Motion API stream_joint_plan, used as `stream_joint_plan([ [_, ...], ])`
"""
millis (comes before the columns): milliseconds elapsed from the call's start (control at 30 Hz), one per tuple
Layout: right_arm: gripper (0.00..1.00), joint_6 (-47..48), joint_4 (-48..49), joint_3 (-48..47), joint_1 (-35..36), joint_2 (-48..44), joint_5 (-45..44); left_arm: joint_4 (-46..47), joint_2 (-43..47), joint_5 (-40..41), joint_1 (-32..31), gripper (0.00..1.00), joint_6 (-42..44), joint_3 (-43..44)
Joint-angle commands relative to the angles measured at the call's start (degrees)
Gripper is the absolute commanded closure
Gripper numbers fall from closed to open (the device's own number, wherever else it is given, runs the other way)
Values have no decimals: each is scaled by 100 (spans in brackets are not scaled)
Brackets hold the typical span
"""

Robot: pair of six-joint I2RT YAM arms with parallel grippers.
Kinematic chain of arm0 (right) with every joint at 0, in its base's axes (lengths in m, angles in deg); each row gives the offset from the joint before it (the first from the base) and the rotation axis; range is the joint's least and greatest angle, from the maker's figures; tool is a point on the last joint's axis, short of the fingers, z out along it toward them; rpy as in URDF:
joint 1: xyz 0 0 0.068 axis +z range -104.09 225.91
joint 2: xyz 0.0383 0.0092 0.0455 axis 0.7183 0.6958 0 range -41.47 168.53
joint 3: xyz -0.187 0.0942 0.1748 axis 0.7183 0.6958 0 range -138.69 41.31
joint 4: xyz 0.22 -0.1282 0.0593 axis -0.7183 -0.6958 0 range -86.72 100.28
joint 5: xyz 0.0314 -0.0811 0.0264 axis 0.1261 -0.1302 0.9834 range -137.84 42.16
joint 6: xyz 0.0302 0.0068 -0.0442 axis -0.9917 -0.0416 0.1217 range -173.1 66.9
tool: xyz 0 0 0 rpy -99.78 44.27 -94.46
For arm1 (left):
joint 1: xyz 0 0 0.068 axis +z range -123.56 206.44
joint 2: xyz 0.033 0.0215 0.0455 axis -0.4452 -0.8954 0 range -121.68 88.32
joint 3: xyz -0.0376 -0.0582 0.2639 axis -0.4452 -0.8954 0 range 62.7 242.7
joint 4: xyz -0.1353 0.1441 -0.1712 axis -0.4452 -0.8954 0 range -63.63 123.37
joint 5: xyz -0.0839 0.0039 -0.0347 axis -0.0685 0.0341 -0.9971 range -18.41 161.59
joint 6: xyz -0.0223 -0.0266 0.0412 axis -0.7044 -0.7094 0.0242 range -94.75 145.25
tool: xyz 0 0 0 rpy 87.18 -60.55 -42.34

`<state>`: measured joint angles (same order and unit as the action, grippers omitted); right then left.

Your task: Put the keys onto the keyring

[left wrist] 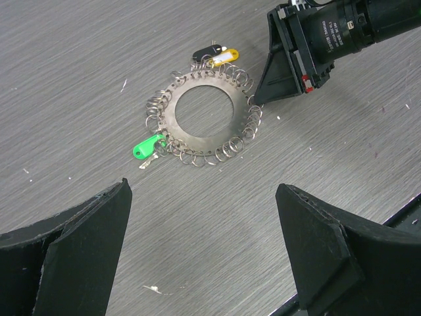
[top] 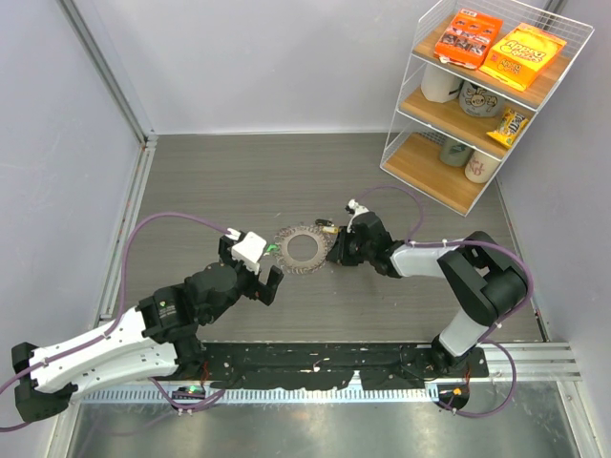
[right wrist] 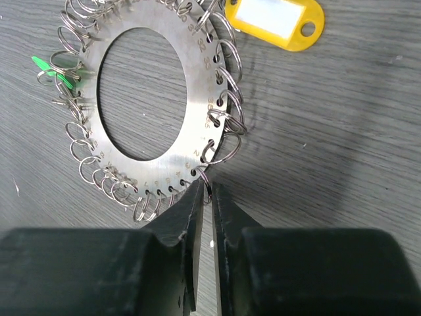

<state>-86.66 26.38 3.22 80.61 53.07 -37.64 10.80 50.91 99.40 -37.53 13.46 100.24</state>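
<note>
The keyring [top: 302, 250] is a flat metal disc with a large hole and many small split rings round its rim, lying on the table. It also shows in the left wrist view [left wrist: 172, 120] and the right wrist view [right wrist: 197, 99]. A green-headed key [left wrist: 148, 146] hangs at its edge. A yellow tag [right wrist: 274, 20] and a black tag [left wrist: 204, 52] lie at the opposite side. My right gripper [right wrist: 210, 187] is shut on one small split ring [right wrist: 209, 183] at the disc's rim. My left gripper [left wrist: 202, 187] is open and empty, hovering just short of the disc.
A white wire shelf [top: 477, 95] with snack boxes, bottles and cups stands at the back right. Grey walls close in the left and far sides. A metal rail [top: 516, 358] runs along the near edge behind the arm bases.
</note>
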Motion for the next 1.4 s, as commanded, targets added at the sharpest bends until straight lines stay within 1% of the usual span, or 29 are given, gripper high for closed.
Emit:
stream_joint_plan([
  [0, 90, -2, 25, 91, 2, -59, -9, 121, 5, -21, -2, 1, -86, 157],
  [33, 94, 7, 25, 100, 2, -67, 0, 121, 5, -22, -2, 1, -86, 166],
  [67, 95, 16, 42, 100, 2, -67, 0, 121, 5, -13, 7, 1, -86, 157],
  [167, 94, 69, 86, 117, 2, -155, -18, 112, -3, -13, -2, 1, -104, 166],
  [300, 95, 192, 262, 301, 2, -559, -18, 51, 14, -65, -2, 1, -165, 218],
  [500, 95, 534, 175, 539, 11, -1648, -79, -20, 163, -188, 7, 1, -253, 272],
  [567, 94, 701, 52, 557, 19, -2192, -62, -55, 216, -285, 7, 1, -297, 298],
  [700, 95, 1078, -352, 504, 90, -2939, -35, -29, 392, -530, -2, 1, -368, 324],
  [967, 94, 1843, -1266, 109, 256, -4153, 527, 173, 805, -1260, -2, 1, -333, 544],
  [1133, 95, 2152, -1766, -111, 380, -4602, 984, 463, 981, -1682, 7, 1, -332, 597],
  [1233, 95, 2205, -1812, -199, 520, -4892, 1352, 674, 1007, -1972, 7, 1, -368, 597],
  [1367, 95, 2380, -1996, -444, 801, -5121, 1634, 841, 1007, -2218, 7, 1, -420, 641],
])
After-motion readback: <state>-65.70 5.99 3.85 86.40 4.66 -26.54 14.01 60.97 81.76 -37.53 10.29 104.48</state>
